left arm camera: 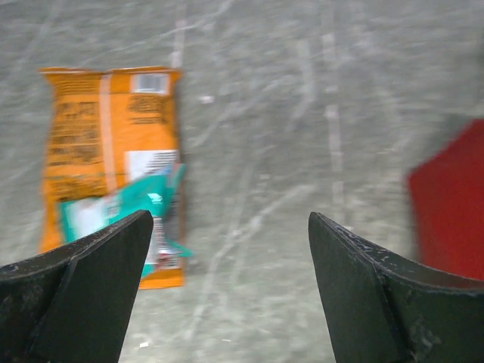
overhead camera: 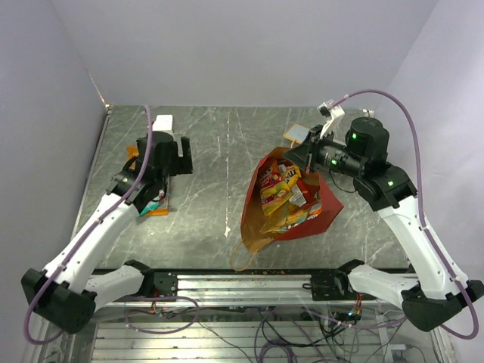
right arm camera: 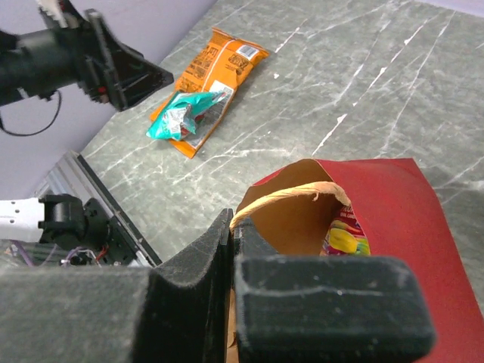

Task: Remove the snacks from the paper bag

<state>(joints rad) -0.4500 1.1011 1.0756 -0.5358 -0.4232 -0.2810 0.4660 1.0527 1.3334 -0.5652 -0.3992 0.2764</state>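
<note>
The red paper bag (overhead camera: 325,206) lies on its side at mid-table, its brown mouth open, with several orange, yellow and red snacks (overhead camera: 281,190) inside. My right gripper (overhead camera: 296,155) is shut on the bag's tan loop handle (right arm camera: 295,193) at the far rim and holds the mouth up (right arm camera: 233,223). A colourful packet (right arm camera: 344,238) shows inside the bag (right arm camera: 401,219). An orange chip bag (left arm camera: 106,136) with a teal wrapper (left arm camera: 128,208) on it lies on the table at the left. My left gripper (left arm camera: 227,223) is open and empty above the table beside them (overhead camera: 178,156).
A white-and-tan card (overhead camera: 299,134) lies behind the bag. The bag's second handle (overhead camera: 242,257) trails toward the near table edge. The metal rail (overhead camera: 242,286) runs along the front.
</note>
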